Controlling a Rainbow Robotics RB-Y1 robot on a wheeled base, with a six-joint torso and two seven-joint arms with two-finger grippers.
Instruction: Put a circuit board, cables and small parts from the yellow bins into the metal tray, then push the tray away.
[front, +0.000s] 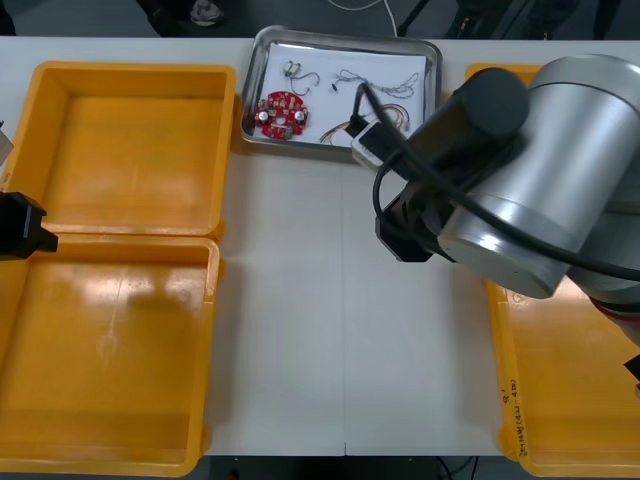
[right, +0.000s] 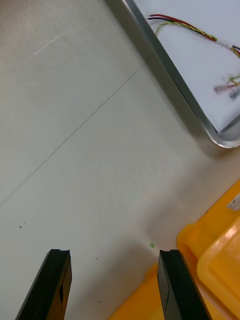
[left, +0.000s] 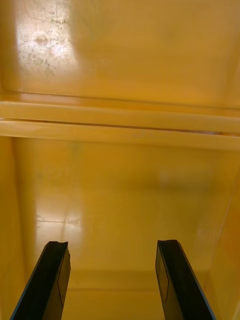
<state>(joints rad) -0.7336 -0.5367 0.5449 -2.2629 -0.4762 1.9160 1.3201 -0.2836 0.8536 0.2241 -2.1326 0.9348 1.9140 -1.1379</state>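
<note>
The metal tray (front: 248, 100), white inside, stands at the table's far edge between the bins. In it lie a round red circuit board (front: 283, 114) and thin cables (front: 382, 82). My right arm (front: 520, 190) reaches over the table just in front of the tray's right corner. The right gripper (right: 114, 280) is open over bare table with nothing between its fingers. Beyond them are the tray's rim (right: 175, 80) and a red and yellow cable (right: 186, 25) inside it. My left gripper (left: 112, 280) is open and holds nothing above the left yellow bins (left: 120, 122).
Two yellow bins (front: 130, 150) (front: 110, 350) on the left look bare inside. The right bins (front: 560, 400) are largely covered by my right arm; their corner (right: 215, 260) shows beside the right fingers. Open table (front: 340, 320) lies between the bins.
</note>
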